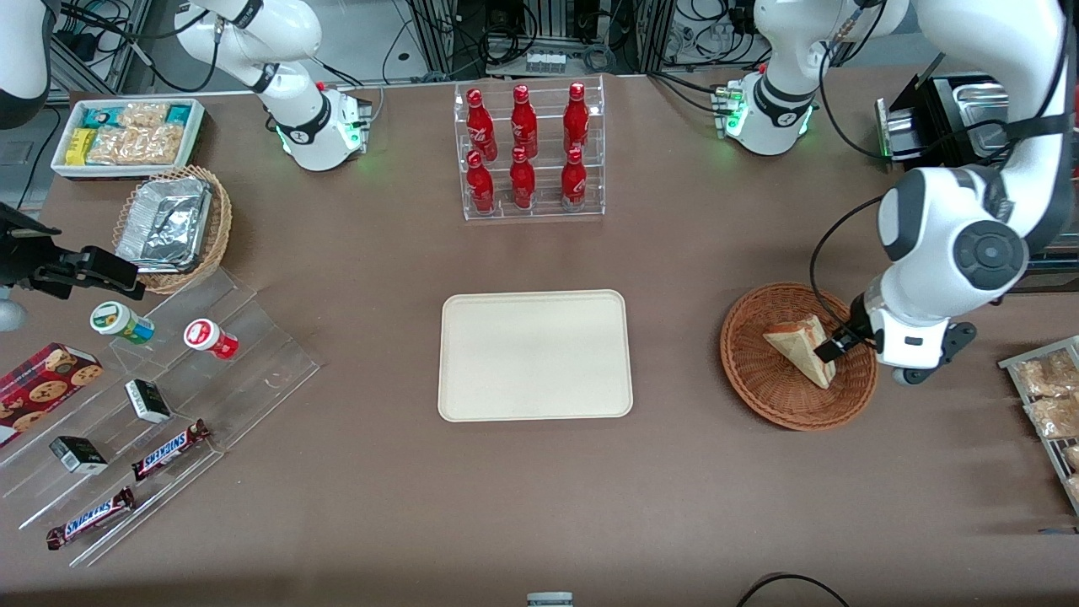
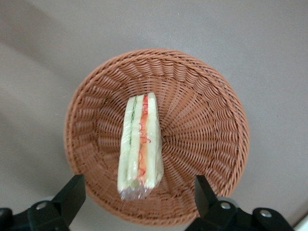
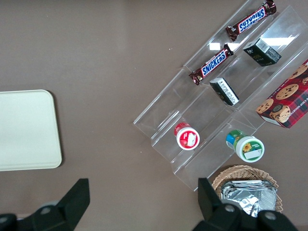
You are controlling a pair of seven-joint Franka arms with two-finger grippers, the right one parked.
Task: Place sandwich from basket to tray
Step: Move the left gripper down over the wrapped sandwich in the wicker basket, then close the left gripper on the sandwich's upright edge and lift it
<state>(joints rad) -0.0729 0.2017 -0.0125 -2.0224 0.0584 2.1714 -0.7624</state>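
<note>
The sandwich (image 1: 799,344) is a pale wedge wrapped in clear film, standing on its edge in the reddish-brown wicker basket (image 1: 756,381). The left wrist view shows its red and green filling (image 2: 140,144) and the basket's weave (image 2: 202,125). My left gripper (image 1: 831,349) hovers over the basket, at the side toward the working arm's end of the table. It is open (image 2: 138,195), with its fingers (image 2: 72,191) wide apart on either side of the sandwich's near end and touching nothing. The cream tray (image 1: 535,355) lies bare at the table's middle and also shows in the right wrist view (image 3: 24,130).
A clear rack of red bottles (image 1: 528,152) stands farther from the camera than the tray. A wire rack of snack packets (image 1: 1049,396) sits at the working arm's end. A stepped acrylic stand (image 1: 160,405) with snacks, a tan basket with foil trays (image 1: 173,223) and a white bin (image 1: 126,135) lie toward the parked arm's end.
</note>
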